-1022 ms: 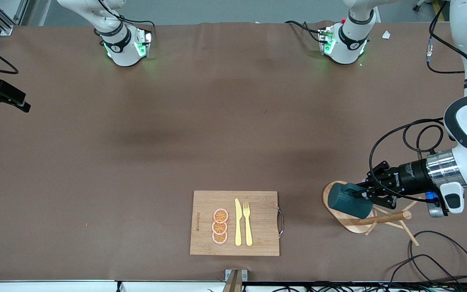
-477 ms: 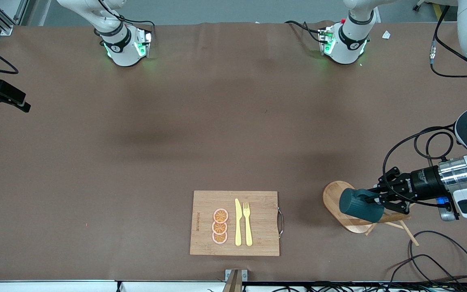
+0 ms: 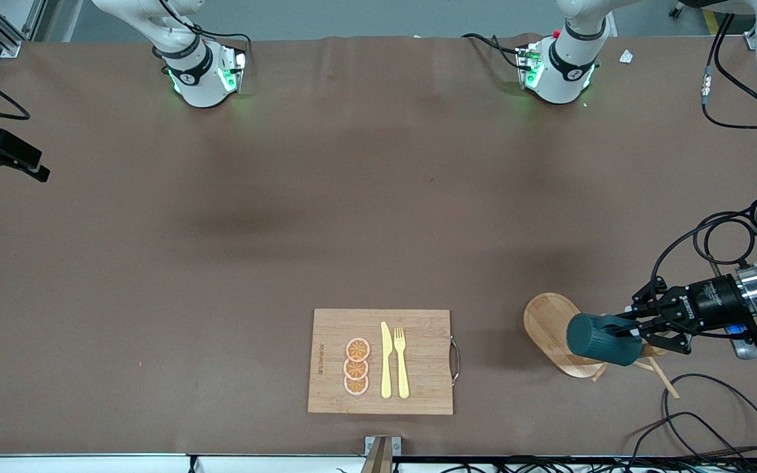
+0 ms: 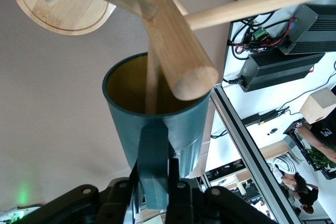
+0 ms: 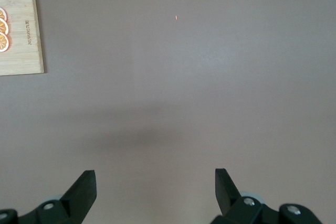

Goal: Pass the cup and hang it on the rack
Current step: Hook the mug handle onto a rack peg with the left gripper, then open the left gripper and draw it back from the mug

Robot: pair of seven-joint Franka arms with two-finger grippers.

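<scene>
My left gripper is shut on the handle of the dark teal cup and holds it on its side in the air over the rack, a wooden mug tree with an oval base. In the left wrist view the cup has its yellow inside facing the rack's thick post. A thin peg crosses the cup's mouth. The left gripper clamps the handle. My right gripper is open and empty over bare table; it shows at the left edge of the front view.
A bamboo cutting board with orange slices, a yellow knife and a fork lies near the front edge; its corner shows in the right wrist view. Black cables lie near the rack.
My left gripper has carried the cup steadily toward the left arm's end of the table, from over the rack's base to over its pegs. The right arm's bases and the board have not moved.
</scene>
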